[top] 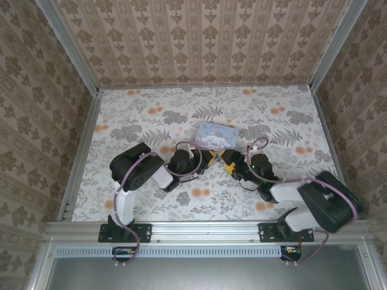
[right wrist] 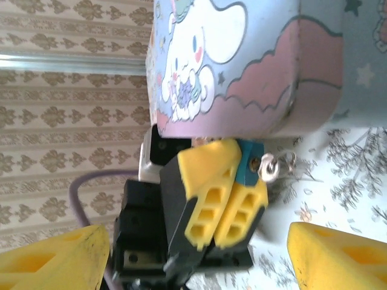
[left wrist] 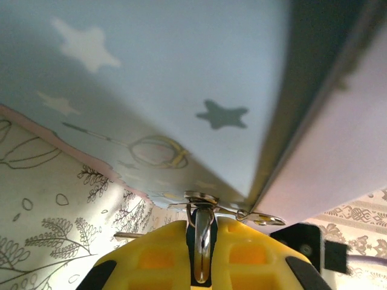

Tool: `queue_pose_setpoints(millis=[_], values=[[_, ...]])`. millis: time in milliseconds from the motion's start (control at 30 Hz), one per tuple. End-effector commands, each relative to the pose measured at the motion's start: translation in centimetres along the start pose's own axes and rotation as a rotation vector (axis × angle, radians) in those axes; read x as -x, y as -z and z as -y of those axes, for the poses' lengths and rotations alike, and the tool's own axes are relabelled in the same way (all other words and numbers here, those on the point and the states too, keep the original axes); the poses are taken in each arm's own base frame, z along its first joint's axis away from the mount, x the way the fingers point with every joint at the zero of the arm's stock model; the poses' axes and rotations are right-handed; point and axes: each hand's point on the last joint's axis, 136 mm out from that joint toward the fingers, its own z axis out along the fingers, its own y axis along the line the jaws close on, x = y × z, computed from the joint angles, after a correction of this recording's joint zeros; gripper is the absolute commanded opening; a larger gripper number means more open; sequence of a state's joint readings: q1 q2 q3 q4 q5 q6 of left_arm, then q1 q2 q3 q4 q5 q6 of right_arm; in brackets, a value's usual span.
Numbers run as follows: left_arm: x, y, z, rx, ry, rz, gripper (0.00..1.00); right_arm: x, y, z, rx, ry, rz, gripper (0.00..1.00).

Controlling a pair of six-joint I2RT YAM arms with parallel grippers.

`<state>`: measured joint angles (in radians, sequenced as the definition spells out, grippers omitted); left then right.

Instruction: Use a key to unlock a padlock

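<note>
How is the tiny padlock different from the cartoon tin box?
The padlock is far smaller than the tin box. The padlock is plain bluish-green; the tin box is pastel blue and pink with a cartoon and stars. The padlock is pinched in the left end effector; the tin box rests on the table. Both sit close together.

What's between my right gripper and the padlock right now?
Just a small open gap. In the right wrist view the left gripper stands directly ahead of the open right gripper, shut on the padlock, whose teal body shows at its tips.
</note>
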<state>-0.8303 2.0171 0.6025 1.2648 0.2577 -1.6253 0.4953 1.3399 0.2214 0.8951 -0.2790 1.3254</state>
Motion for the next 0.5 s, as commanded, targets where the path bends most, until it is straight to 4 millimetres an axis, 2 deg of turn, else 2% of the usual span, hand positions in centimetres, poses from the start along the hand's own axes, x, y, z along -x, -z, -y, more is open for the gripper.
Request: queue_pose_setpoints(millis=[0, 100, 200, 367, 467], values=[[0.1, 0.4, 0.7, -0.031, -0.041, -0.015, 0.0, -1.8, 2.0, 2.2, -0.142, 0.111, -0.102, 0.78], [0.3, 0.5, 0.7, -0.033, -0.043, -0.019, 0.0, -1.5, 3.7, 1.7, -0.229, 0.269, -0.124, 0.77], [0.3, 0.6, 0.6, -0.029, -0.046, -0.026, 0.0, -1.1, 4.5, 0.9, -0.281, 0.417, -0.149, 0.74], [0.4, 0.9, 0.3, -0.022, -0.047, -0.029, 0.0, -0.7, 4.0, 0.6, -0.349, 0.585, -0.188, 0.68], [0.4, 1.2, 0.1, -0.016, -0.047, -0.033, 0.0, -1.3, 3.3, 0.2, -0.366, 0.665, -0.229, 0.66]])
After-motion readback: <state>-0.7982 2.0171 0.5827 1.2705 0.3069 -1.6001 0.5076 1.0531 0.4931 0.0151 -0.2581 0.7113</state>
